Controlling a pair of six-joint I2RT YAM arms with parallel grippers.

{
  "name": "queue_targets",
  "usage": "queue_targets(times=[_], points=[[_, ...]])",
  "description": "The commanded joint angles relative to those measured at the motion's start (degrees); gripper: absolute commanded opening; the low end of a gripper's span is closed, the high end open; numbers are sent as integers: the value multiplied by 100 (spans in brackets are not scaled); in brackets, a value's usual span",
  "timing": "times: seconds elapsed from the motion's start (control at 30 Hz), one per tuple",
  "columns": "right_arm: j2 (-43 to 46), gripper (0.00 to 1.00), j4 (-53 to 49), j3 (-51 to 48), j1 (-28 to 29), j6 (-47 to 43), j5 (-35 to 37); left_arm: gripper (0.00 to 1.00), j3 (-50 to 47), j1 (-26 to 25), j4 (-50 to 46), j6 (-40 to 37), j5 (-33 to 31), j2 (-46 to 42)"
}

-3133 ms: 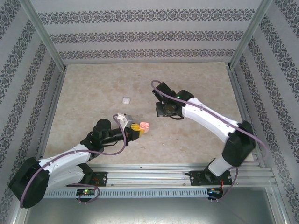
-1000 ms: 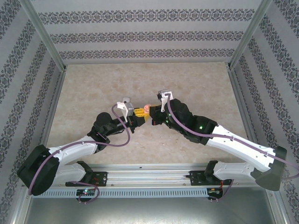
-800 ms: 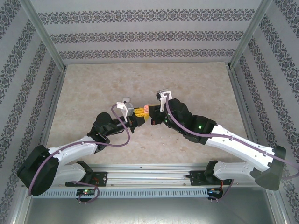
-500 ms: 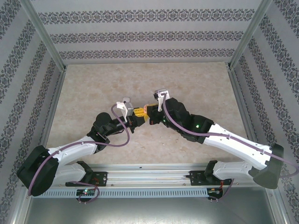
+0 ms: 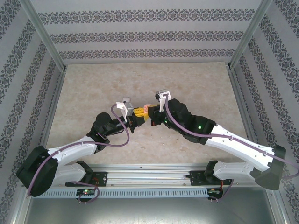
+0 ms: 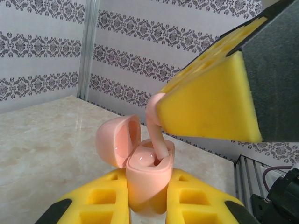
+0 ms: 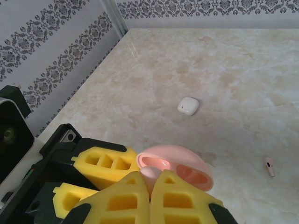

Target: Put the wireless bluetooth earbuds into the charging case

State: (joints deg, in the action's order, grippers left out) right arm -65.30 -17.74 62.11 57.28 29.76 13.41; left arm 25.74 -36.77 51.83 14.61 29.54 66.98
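Seating pink earbud (image 6: 156, 126) into open charging case (image 6: 145, 179); left gripper (image 6: 147, 205) clamps case, right gripper (image 7: 149, 184) pinches earbud. Next, likely: press home, release.

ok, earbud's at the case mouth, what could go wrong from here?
The earbud, pinched by the right gripper, meets the charging case at a slant; it could jam or miss its slot.
Pushing may twist the case in the left gripper.
The open lid stands close and could get knocked.

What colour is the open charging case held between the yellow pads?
The charging case is pale pink, lid and body alike; clearest in the left wrist view.
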Motion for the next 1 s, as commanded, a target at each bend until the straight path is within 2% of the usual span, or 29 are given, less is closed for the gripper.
queue_targets(times=[0.0,0.47,0.97], points=[[82,0,-248,-97,51,-67,15,0,133,-58,283,59,-41,-140],[-36,0,-324,-170,105,55,-120,0,195,-58,253,78,-36,-126],[-359,0,-687,165,107,166,-86,0,208,-58,277,86,-55,-156]])
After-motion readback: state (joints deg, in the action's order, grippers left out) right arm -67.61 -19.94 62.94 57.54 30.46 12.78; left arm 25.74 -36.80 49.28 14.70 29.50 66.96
